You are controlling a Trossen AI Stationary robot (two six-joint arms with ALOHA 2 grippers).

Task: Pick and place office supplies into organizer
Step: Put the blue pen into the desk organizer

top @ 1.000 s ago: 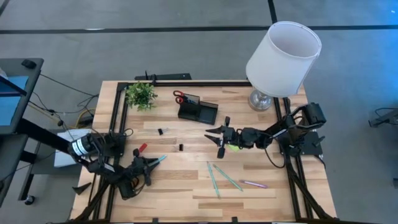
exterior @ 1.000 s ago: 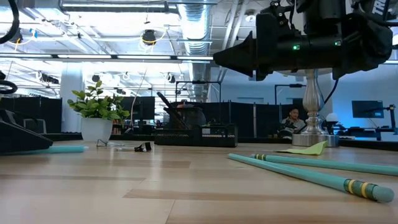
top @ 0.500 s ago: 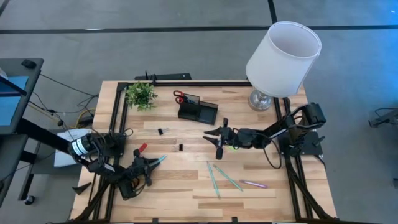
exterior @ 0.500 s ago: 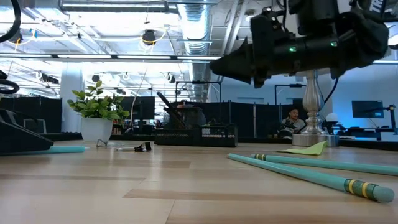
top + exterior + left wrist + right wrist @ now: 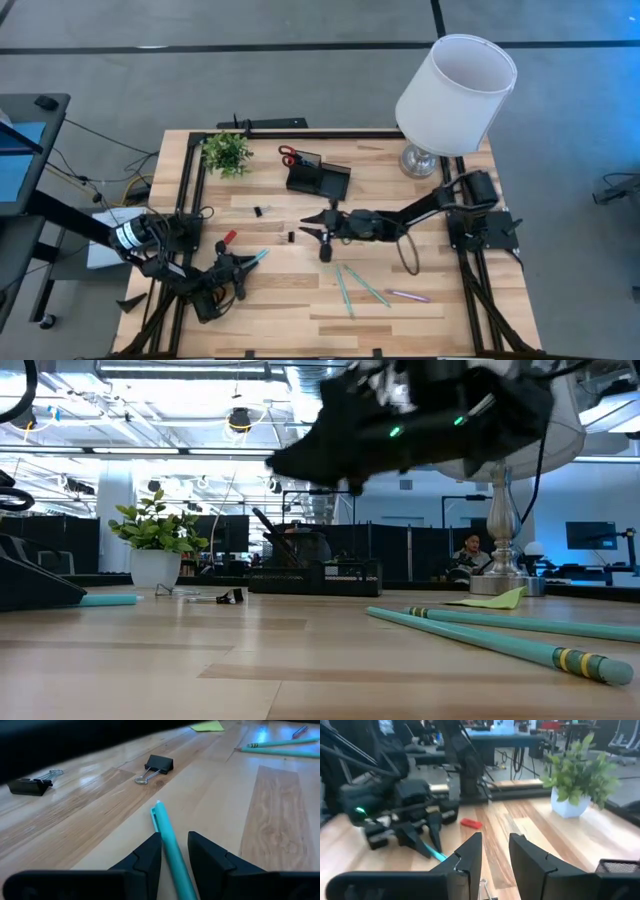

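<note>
My left gripper (image 5: 238, 266) sits low at the table's near left, part open around a teal pen (image 5: 167, 832). My right gripper (image 5: 312, 232) hangs open above the middle of the table, pointing toward the left edge, with nothing between its fingers (image 5: 470, 852). A black binder clip (image 5: 291, 237) lies just below and ahead of it. The black organizer (image 5: 318, 179) stands farther back, with red-handled scissors (image 5: 289, 155) upright in its taller section. Two teal pens (image 5: 356, 284) and a pink pen (image 5: 408, 295) lie near the front. The lime sticky pad (image 5: 492, 598) lies flat near the lamp's foot. My left gripper has the teal pen's shaft (image 5: 176, 862) between its two parted fingers, which lie along the pen. The pen sticks out ahead of the fingertips, slanting down toward the table's right. Its free end (image 5: 157, 806) is close above the wood; whether it touches, I cannot tell.
A white-shaded lamp (image 5: 455, 90) stands at the far right and a small potted plant (image 5: 227, 152) at the far left. A second binder clip (image 5: 258, 211) and a small red item (image 5: 227, 238) lie left of the middle. The first binder clip lies between the two grippers.
My right gripper has gone toward the table's left edge, staying above the table, and has left the sticky pad behind it. Its fingers keep the same gap.
</note>
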